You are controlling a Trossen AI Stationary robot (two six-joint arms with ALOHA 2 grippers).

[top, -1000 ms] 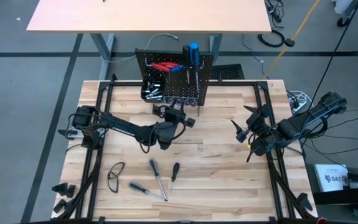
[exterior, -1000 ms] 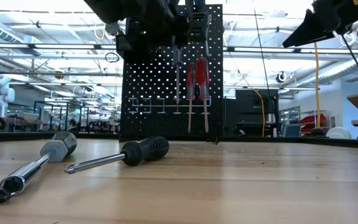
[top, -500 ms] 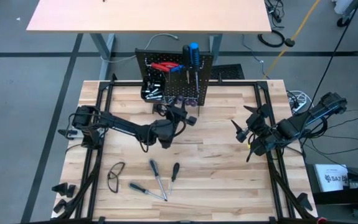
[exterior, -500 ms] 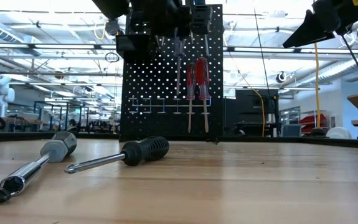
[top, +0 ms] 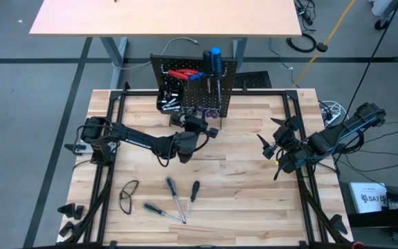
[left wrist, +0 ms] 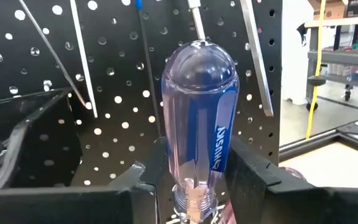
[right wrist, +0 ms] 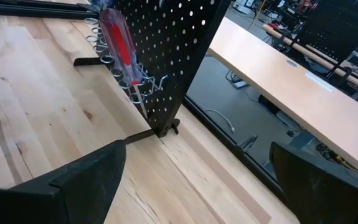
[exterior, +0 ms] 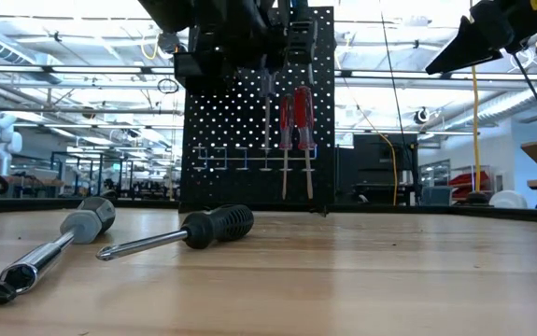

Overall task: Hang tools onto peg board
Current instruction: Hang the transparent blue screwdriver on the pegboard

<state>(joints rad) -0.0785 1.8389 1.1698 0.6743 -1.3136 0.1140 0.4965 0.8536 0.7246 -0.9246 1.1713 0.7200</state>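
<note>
The black peg board [top: 195, 86] stands at the table's far edge, with red-handled screwdrivers [exterior: 296, 119] hanging on its front, red pliers [top: 181, 74] and a blue-handled tool [top: 214, 59] at its top, and a small bin [top: 167, 102]. My left gripper [top: 197, 127] is just in front of the board, pointing level at it and shut on a clear blue screwdriver handle [left wrist: 198, 112]. My right gripper [top: 271, 145] waits open at the table's right side. Other screwdrivers [top: 178, 197] lie flat on the near part of the table. My left gripper pinches the lower part of the blue handle [left wrist: 194, 180], near its collar, between its two fingers. The fingers come level from the table's near side and lie across the handle. The handle stands upright with its rounded end [left wrist: 198, 59] up, clear of the table; the shaft is hidden below the fingers.
Safety glasses [top: 128, 194] lie at the near left. A black-handled screwdriver [exterior: 214, 226] and a socket tool [exterior: 77, 226] lie on the wood in front of the board. A black frame [top: 112, 138] runs along the table's edges.
</note>
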